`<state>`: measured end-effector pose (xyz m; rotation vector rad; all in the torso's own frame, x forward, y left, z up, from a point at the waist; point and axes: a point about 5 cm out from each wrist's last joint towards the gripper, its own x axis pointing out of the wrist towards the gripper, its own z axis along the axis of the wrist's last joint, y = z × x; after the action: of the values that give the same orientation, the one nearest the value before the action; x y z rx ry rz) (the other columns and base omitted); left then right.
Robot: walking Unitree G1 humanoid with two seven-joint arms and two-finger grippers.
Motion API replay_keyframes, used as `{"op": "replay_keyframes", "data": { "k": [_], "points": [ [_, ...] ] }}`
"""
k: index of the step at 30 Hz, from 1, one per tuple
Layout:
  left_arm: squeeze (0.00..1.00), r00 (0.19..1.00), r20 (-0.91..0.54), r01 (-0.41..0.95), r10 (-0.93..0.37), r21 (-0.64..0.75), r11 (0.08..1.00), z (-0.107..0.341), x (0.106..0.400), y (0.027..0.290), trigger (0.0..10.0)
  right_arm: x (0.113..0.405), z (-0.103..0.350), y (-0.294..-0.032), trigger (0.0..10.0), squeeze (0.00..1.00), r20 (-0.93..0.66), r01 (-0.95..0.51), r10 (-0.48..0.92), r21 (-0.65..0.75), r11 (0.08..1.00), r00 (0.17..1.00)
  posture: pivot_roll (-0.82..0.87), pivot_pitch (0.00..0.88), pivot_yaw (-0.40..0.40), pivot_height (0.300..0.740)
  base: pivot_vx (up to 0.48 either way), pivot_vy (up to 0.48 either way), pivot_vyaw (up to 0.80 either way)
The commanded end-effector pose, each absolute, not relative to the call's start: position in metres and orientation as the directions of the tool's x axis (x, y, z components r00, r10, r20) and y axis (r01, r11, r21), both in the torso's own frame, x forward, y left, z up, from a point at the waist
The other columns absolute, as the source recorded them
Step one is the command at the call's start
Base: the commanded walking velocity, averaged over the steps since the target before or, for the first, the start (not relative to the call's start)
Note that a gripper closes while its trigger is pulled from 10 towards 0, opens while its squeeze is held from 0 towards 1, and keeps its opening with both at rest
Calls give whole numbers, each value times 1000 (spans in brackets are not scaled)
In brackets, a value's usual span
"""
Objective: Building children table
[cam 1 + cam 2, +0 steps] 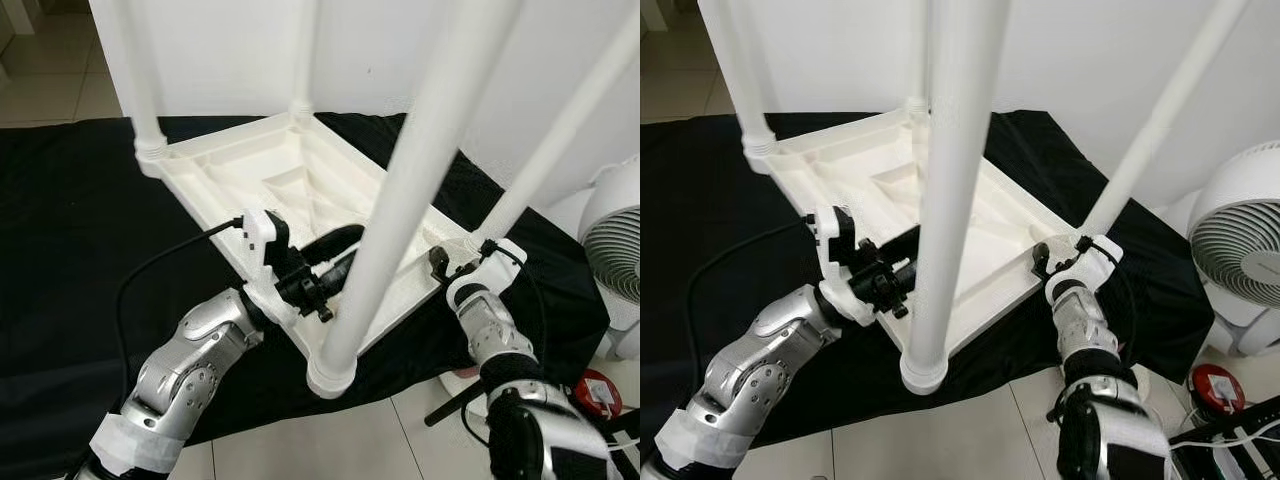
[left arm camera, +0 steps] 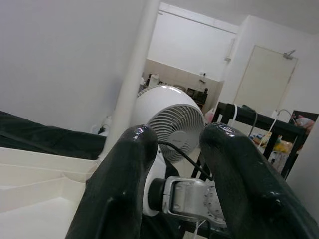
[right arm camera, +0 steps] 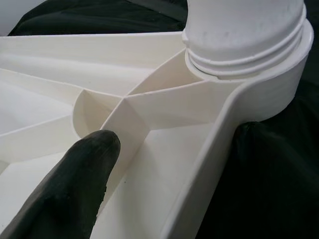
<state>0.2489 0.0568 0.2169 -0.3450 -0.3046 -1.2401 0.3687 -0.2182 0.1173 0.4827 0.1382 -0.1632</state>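
A white plastic table (image 1: pixel 300 190) lies upside down on a black cloth (image 1: pixel 70 230) spread over a table top, its ribbed underside facing up. Four white legs (image 1: pixel 420 180) stand up from its corners; the nearest one rises from the corner socket closest to the robot, and another (image 1: pixel 560 130) rises from the corner on the robot's right.

The right gripper (image 1: pixel 452 268) is at that right corner. In the right wrist view its fingers are spread apart on either side of the table's rim: one black finger (image 3: pixel 75 184) lies inside the tray-like underside against a rib, the other sits outside the rim on the cloth, just below the threaded socket (image 3: pixel 244 40) where the leg is screwed in. The rim sits between them, though whether they press on it cannot be told.

The left gripper (image 1: pixel 335 255) reaches over the table's near edge, beside the nearest leg. Its two fingers (image 2: pixel 119 184) are a little apart with nothing between them.

A white fan (image 1: pixel 615 250) stands on the tiled floor (image 1: pixel 300 440) to the robot's right, beyond the cloth.
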Motion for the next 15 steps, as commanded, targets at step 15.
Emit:
{"op": "replay_keyframes", "data": {
  "k": [15],
  "points": [
    [0, 87, 409, 995, -908, -75, 62, 219, 229, 41, 10000, 388, 133, -191, 10000, 0, -140, -19, 79, 387, 922, 987, 60, 57, -61, 740, 0, 0, 0]
  ]
}}
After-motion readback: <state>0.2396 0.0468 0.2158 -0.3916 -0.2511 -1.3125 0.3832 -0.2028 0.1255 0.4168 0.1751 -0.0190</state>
